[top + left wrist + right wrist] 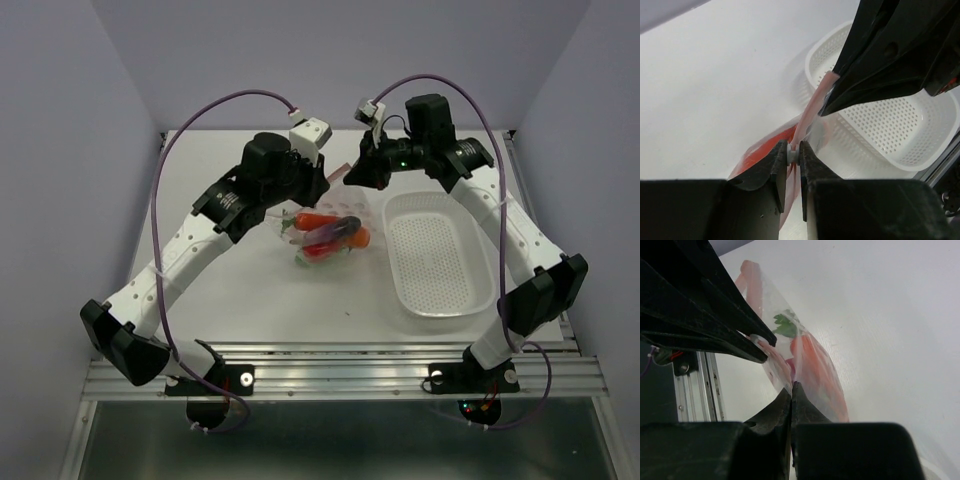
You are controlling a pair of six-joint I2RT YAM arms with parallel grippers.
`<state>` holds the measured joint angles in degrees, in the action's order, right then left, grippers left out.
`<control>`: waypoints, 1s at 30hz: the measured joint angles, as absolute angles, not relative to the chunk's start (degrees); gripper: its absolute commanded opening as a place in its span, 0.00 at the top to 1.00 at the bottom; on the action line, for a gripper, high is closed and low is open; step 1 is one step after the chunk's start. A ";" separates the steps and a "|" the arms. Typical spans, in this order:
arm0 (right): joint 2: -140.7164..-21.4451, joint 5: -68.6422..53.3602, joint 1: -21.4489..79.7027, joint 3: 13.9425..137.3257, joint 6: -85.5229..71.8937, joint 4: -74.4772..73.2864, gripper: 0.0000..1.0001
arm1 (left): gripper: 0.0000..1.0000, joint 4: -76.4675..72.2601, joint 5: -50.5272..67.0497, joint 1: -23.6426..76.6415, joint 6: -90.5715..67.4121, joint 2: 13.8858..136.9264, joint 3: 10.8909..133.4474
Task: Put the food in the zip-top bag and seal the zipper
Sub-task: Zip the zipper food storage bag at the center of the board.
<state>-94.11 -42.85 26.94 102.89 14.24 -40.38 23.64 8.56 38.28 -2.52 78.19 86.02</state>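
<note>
The zip-top bag (325,238) hangs lifted between both grippers above the table. Inside it lies the food: an orange-red carrot (318,219), a purple eggplant (338,233) and red pieces. My left gripper (794,151) is shut on a small white slider on the pink zipper (812,107). The right gripper (826,110) pinches the same strip a little further along. In the right wrist view my right gripper (792,387) is shut on the bag's top edge, with the carrot (812,365) and its green top (786,329) showing through the plastic.
A white perforated basket (436,255) stands on the table to the right of the bag, close under the right arm. The two grippers are almost touching at the back middle. An aluminium rail (340,365) runs along the near edge.
</note>
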 measured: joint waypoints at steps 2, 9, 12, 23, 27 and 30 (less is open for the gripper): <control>-94.08 -42.83 25.69 102.89 13.87 -39.42 0.99 | 0.83 24.27 7.09 38.28 -2.59 77.80 85.82; -93.34 -42.04 22.94 102.19 13.50 -37.71 0.99 | 0.83 25.41 1.04 38.15 -4.51 75.68 82.41; -93.34 -41.54 22.65 102.19 13.50 -37.06 0.99 | 0.83 26.59 -2.07 38.13 -6.76 74.78 81.62; -93.36 -44.03 21.08 102.15 11.92 -33.52 0.99 | 0.84 31.64 -12.10 38.11 -18.37 70.13 78.46; -93.71 -45.45 21.08 102.15 10.83 -32.08 0.99 | 0.86 31.70 -13.76 37.50 -21.02 69.17 77.03; -94.80 -45.39 20.82 102.19 10.15 -30.48 0.99 | 0.87 33.30 -15.33 35.40 -21.82 69.32 75.81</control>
